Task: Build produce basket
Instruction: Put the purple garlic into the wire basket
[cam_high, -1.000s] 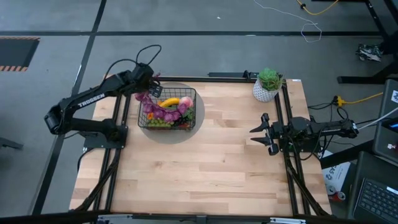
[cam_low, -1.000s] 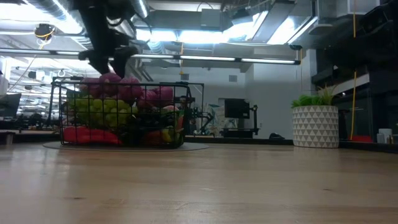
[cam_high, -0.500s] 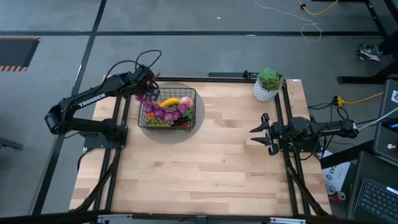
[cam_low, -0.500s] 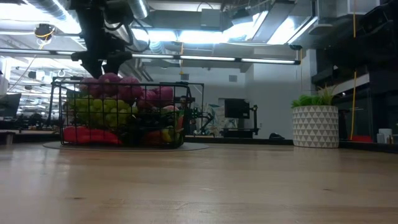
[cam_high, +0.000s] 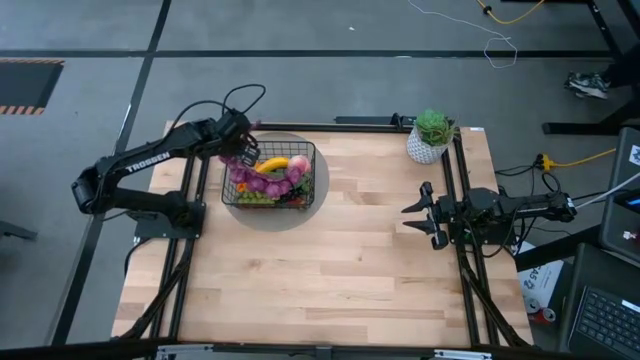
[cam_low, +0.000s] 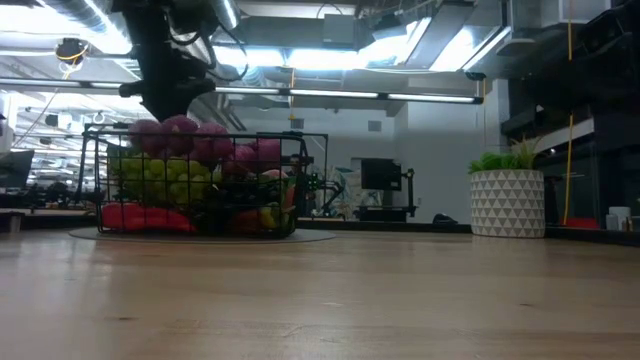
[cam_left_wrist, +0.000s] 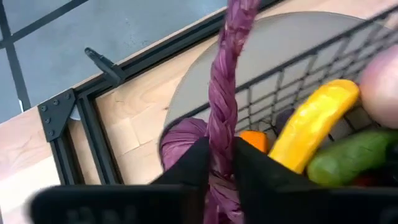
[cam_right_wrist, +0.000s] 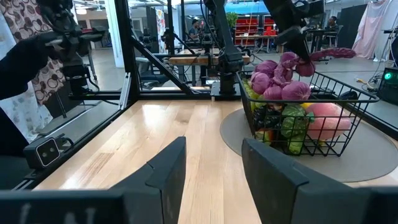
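The black wire basket (cam_high: 312, 190) stands on a round grey mat at the table's far left, filled with produce: a yellow banana (cam_high: 272, 163), green grapes (cam_low: 165, 180), red chillies (cam_low: 140, 217) and a pink peach (cam_high: 300, 163). A purple string of bulbs (cam_high: 265, 182) lies on top, and its braided stalk (cam_left_wrist: 227, 68) rises over the basket's far left corner. My left gripper (cam_high: 243, 148) is shut on that stalk. My right gripper (cam_high: 415, 215) rests open at the table's right edge, pointing level toward the basket. My left gripper pinches the purple string's braided stalk (cam_left_wrist: 219, 134) between its two fingers, a little above the first bulb (cam_left_wrist: 183, 140). The fingers slant down from the far left and lie across the stalk. The bulbs rest on the produce, and the stalk's free end (cam_right_wrist: 333, 55) sticks out past the fingers.
A white pot with a green plant (cam_high: 430, 138) stands at the far right corner. Black frame rails (cam_high: 190, 250) run along the table's left and right edges. Bare wooden tabletop (cam_high: 330, 270) stretches across the middle and near side.
My left gripper has shut, taking hold of the purple string's braided stalk above the basket's far left corner. The bulbs have stayed on the produce.
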